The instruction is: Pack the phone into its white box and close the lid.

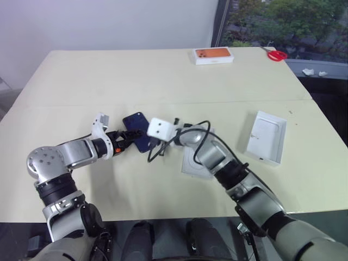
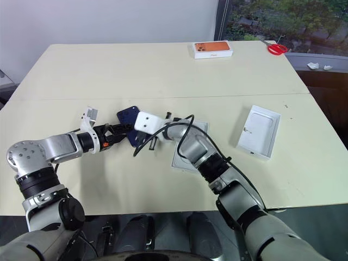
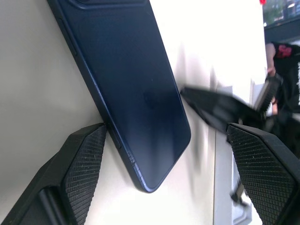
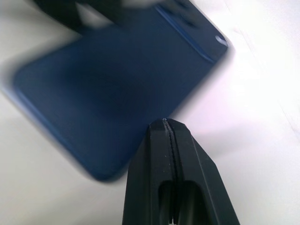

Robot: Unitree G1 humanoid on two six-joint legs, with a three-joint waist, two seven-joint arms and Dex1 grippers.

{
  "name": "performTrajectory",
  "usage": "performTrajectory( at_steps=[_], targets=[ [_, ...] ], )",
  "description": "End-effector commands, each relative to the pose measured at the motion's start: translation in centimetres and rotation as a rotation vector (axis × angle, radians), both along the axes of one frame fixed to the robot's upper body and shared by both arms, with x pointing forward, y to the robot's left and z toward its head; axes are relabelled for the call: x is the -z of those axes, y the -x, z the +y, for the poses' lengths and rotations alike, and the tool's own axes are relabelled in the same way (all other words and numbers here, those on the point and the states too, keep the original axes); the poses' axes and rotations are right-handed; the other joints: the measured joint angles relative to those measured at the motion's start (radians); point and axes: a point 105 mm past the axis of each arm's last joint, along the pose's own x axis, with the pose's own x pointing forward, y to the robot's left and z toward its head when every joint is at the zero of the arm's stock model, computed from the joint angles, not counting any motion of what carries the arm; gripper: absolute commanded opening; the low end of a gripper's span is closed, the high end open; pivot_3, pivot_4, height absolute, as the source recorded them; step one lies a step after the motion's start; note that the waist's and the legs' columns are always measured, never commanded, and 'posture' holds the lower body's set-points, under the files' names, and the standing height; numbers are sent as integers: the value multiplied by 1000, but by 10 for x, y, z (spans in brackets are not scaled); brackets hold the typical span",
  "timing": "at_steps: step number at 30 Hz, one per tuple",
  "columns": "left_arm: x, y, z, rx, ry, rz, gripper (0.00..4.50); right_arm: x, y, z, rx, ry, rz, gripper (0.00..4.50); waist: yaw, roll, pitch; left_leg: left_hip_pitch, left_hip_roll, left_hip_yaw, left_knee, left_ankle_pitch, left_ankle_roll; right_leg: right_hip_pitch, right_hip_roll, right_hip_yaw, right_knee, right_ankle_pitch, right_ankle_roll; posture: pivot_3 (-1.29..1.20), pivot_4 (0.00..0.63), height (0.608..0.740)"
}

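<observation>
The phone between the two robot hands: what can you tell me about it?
The phone is a slim, dark navy slab with a glossy back and rounded corners, lying flat and face down on the cream table, skewed to its edges. The open left gripper straddles one end, one finger at its edge. The shut right gripper points at its side edge.

Even, bright daylight from the window (image 1: 283,24); soft shadows on the table (image 1: 136,76). Right wrist view motion-blurred across the phone (image 4: 112,89), table overexposed; left wrist view sharper.
</observation>
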Motion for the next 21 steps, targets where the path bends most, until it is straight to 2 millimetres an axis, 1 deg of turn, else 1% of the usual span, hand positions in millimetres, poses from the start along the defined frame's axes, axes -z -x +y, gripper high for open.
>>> performTrajectory(
  at_steps=[1,4,8,12,16,18,21],
  targets=[
    [-1,3,-1,2,24,-3,4405,-2,14,14,-71,-8,4,0,3,0,0,0,0,0,0,0,0,0,0,0,0,0,0,0,150,731],
    [-2,3,-3,3,37,-6,4405,0,18,17,-86,-2,7,0,7,-1,0,-1,-1,0,0,0,0,0,-3,0,-1,0,0,0,150,731],
    [1,4,-1,-13,36,11,4405,-6,13,14,-65,-11,-9,0,6,-1,0,-1,-1,-1,0,0,-1,0,-3,-1,-1,0,0,0,150,731],
    [1,6,3,-28,36,13,4405,-22,1,-1,-18,-25,-50,0,6,-1,0,-1,-1,0,0,0,-1,0,-2,-1,-1,0,0,0,150,731],
    [0,7,5,-34,37,13,4405,-37,-19,-21,66,3,-115,0,6,-1,0,-1,-1,0,0,0,-1,0,-3,-1,-1,0,0,0,150,731],
    [1,7,5,-36,36,16,4405,-37,-27,-29,91,33,-138,0,5,-1,0,-1,-2,0,0,0,-1,0,-2,-1,-1,0,0,0,150,731],
    [0,8,5,-41,39,16,4405,-29,-30,-32,94,69,-141,0,3,-1,0,-1,-1,0,0,0,-1,0,-1,-1,-1,0,0,0,150,731]
  ],
)
